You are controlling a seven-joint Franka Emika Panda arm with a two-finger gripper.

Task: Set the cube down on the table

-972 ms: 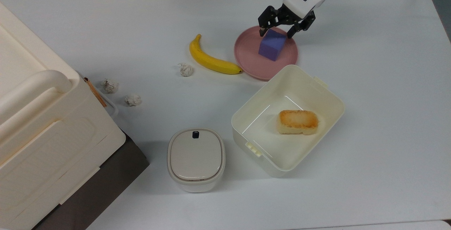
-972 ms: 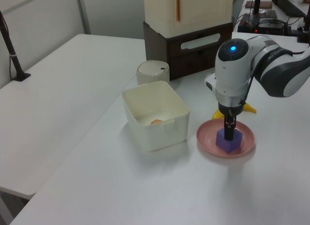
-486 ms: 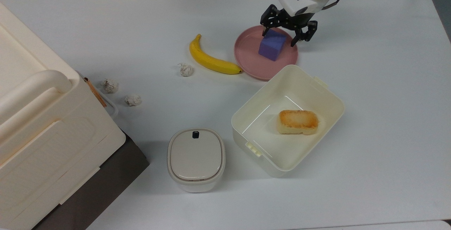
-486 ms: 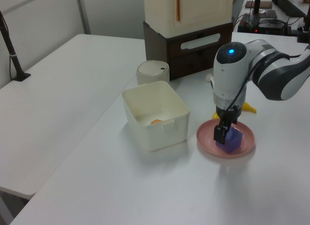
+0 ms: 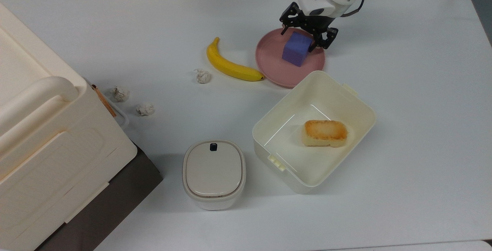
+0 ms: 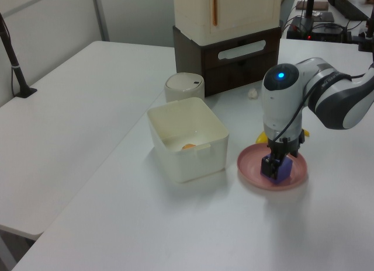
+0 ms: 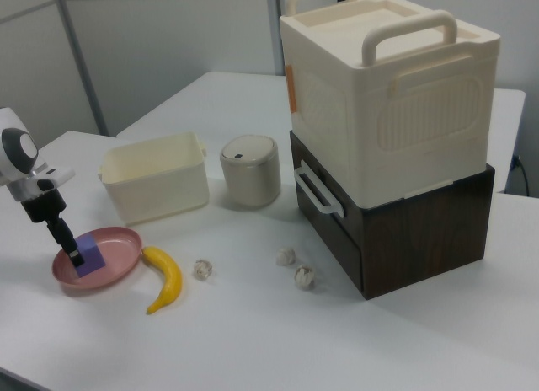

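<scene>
Claw [image 5: 307, 32] is sitting low over the cube [image 5: 296, 49], fingers spread and straddling its far top edge in the top view; not pinching yet as far as I can tell. Cube is directly under the claw, resting on the pink plate [image 5: 273, 62], not on the table [image 5: 415, 89].

Step in hand, I'd say: closing on the cube. To do it well: centre the fingers on two opposite flat faces, not across a corner, since the cube is sitting rotated on the plate. Go low enough for a full pad grip, then close and lift straight up to clear the plate rim. Bare table lies beyond the claw on the top view's right.

Nearby: banana [image 5: 228, 64] just past the plate on the top view's left, cream box [image 5: 361, 107] just beside the plate rim, holding the bread block [image 5: 325, 132]. Lidded canister [image 5: 213, 173] and paper balls [image 5: 202, 76] well apart.

Hard to make out: in the left view the claw [image 6: 274, 164] is covering most of the cube [image 6: 284, 170], so fingertip contact is unclear. Right view shows one finger [image 7: 72, 246] against the cube [image 7: 90, 258]; the other is hidden.
</scene>
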